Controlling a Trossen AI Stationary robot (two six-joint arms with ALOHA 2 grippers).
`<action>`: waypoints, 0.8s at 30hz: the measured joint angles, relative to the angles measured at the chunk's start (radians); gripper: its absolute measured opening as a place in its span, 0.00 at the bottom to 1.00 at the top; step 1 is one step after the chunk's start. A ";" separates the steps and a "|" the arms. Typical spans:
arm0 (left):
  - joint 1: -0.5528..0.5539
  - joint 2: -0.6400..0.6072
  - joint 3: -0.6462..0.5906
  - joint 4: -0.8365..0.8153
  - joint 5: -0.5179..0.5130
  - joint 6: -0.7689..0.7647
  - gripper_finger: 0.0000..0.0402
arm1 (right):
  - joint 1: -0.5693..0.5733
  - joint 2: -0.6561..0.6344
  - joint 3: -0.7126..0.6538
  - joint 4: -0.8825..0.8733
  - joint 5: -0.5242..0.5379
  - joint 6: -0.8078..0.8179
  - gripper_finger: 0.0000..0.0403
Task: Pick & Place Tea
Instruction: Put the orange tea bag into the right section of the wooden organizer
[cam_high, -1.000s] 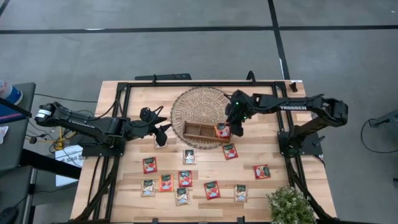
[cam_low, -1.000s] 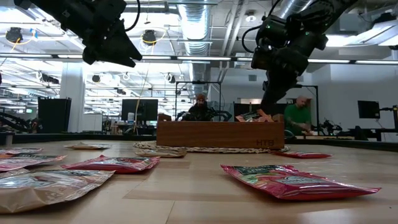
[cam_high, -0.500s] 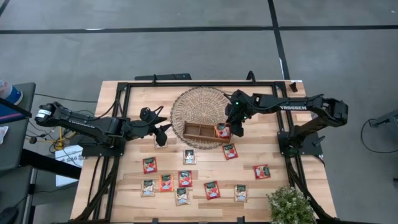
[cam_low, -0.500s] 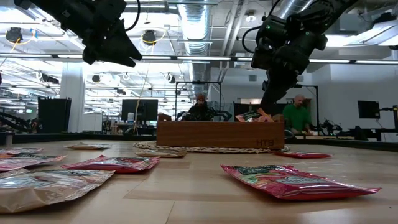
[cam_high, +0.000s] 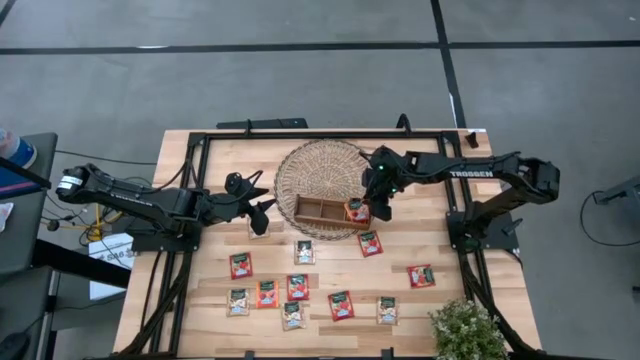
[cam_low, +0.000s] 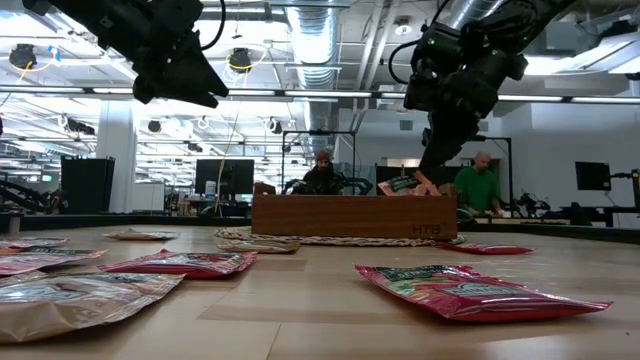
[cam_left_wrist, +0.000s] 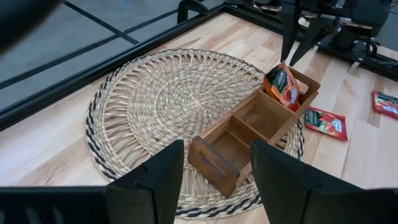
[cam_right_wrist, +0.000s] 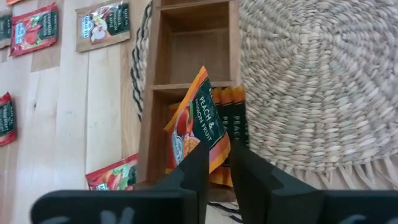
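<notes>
A brown wooden tray (cam_high: 318, 211) lies on a round woven mat (cam_high: 318, 172). In its right-end compartment an orange and green tea sachet (cam_right_wrist: 198, 121) stands tilted against other sachets, with my right gripper (cam_right_wrist: 217, 171) closing on it from above. Several red and cream tea sachets (cam_high: 304, 252) lie flat on the table nearer the front edge. My left gripper (cam_left_wrist: 217, 180) hangs open above the table, left of the mat, holding nothing. My right gripper is closing on the orange and green sachet at its upper edge (cam_right_wrist: 214, 148), its two fingers still a little apart. The fingers (cam_low: 432, 165) slant down at it from above and the table's right. The sachet stands tilted, its lower part inside the tray's right-end compartment (cam_left_wrist: 292, 93).
The tray's middle and left compartments (cam_left_wrist: 255, 115) hold nothing. A potted plant (cam_high: 466, 330) stands at the near right corner. Black frame rails (cam_high: 300, 135) run round the table. People (cam_low: 322, 172) sit beyond the far edge.
</notes>
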 joint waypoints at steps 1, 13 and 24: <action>0.000 0.000 0.000 0.000 0.000 0.000 0.44 | 0.003 0.000 0.000 0.000 0.000 0.000 0.13; 0.000 0.000 0.000 0.000 0.000 -0.004 0.44 | 0.004 0.000 0.000 -0.004 0.002 0.010 0.01; 0.000 0.000 0.000 0.000 0.000 -0.004 0.44 | -0.001 0.000 0.000 0.001 0.002 0.050 0.00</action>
